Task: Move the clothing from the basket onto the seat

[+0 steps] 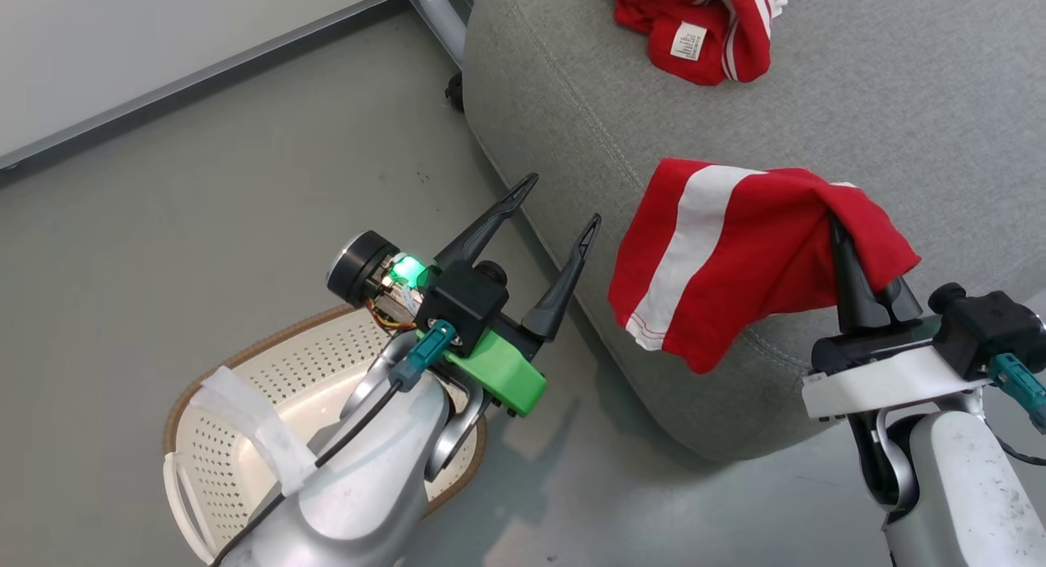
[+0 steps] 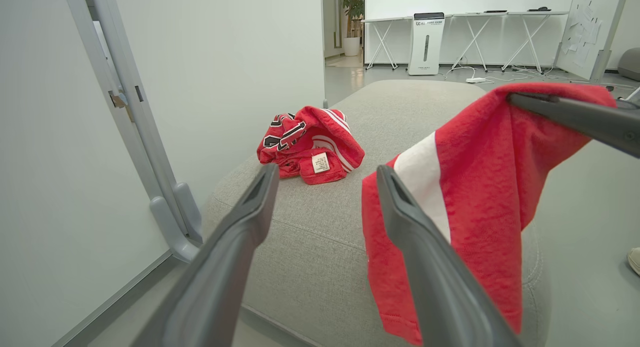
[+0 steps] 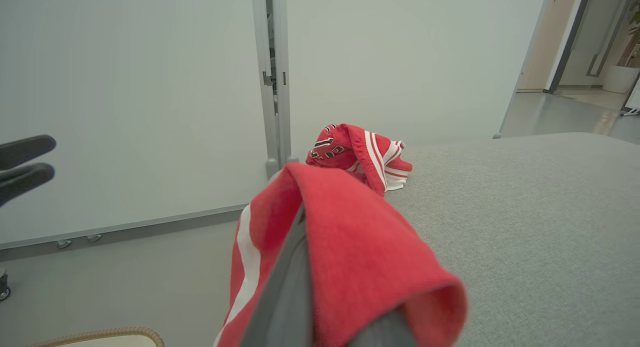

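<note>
1. Down on the floor, the basket [image 1: 245, 387] shows bare perforated plastic beneath the left arm.
2. Left gripper [image 1: 564, 201] gapes wide, holding nothing.
3. Right gripper [image 1: 850, 265] pinches the striped garment [image 1: 719, 256] over the edge of the seat [image 1: 899, 101].
4. Lettered garment [image 1: 695, 20] lies on the seat.

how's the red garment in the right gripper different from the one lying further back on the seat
Pose: the held garment hangs from the right gripper by the seat edge; the far garment lies crumpled on the cushion.
Markings: the held garment shows one broad white band; the far garment has thin white stripes, dark lettering and a white label.
Both are red with white.
</note>
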Available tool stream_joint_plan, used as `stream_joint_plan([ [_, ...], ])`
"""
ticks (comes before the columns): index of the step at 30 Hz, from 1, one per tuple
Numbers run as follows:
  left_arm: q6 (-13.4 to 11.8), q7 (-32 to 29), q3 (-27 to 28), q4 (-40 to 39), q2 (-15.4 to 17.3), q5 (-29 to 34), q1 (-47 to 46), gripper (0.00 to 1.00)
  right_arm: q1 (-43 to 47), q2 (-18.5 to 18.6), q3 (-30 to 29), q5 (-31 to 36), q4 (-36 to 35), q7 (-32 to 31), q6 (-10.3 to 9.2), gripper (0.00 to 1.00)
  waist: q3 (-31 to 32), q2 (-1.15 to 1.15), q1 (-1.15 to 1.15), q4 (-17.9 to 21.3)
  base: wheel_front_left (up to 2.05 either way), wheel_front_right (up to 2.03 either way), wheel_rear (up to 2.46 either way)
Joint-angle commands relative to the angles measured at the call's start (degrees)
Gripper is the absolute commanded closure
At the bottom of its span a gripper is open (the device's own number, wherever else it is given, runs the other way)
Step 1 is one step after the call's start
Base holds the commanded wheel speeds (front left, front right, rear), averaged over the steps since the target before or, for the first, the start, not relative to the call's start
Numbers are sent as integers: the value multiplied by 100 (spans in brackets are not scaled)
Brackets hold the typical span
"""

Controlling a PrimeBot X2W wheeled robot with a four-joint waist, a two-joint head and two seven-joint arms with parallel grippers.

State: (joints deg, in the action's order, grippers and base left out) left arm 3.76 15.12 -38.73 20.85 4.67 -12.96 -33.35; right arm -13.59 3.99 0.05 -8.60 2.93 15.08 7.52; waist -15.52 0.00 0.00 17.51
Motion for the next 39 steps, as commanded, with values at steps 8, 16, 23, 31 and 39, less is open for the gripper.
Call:
stream_joint_plan([
  [8, -22, 4, 171, -76, 162, 91, 168, 0, -518, -2, -203, -76, -110, 13, -5, 100, -190, 0, 0, 93, 0, 0, 0],
  [16, -47, 4, 311, -226, 280, 157, -37, 0, -1766, 315, -567, -81, -214, 13, -5, 100, -727, 0, 0, -78, 0, 0, 0],
  [23, -66, 4, 390, -312, 407, 261, -291, 0, -3191, 777, -887, -56, -217, 13, -5, 100, -1441, 0, 0, -241, 0, 0, 0],
  [31, -34, 4, 365, -358, 445, 401, -676, 0, -4866, 1452, -1198, -23, 233, 12, -6, 100, -2240, 0, 0, -415, 0, 0, 0],
  [39, -28, 4, 337, -373, 425, 475, -924, 0, -6041, 1993, -1279, -61, 1452, 12, -6, 100, -2805, 0, 0, -605, 0, 0, 0],
])
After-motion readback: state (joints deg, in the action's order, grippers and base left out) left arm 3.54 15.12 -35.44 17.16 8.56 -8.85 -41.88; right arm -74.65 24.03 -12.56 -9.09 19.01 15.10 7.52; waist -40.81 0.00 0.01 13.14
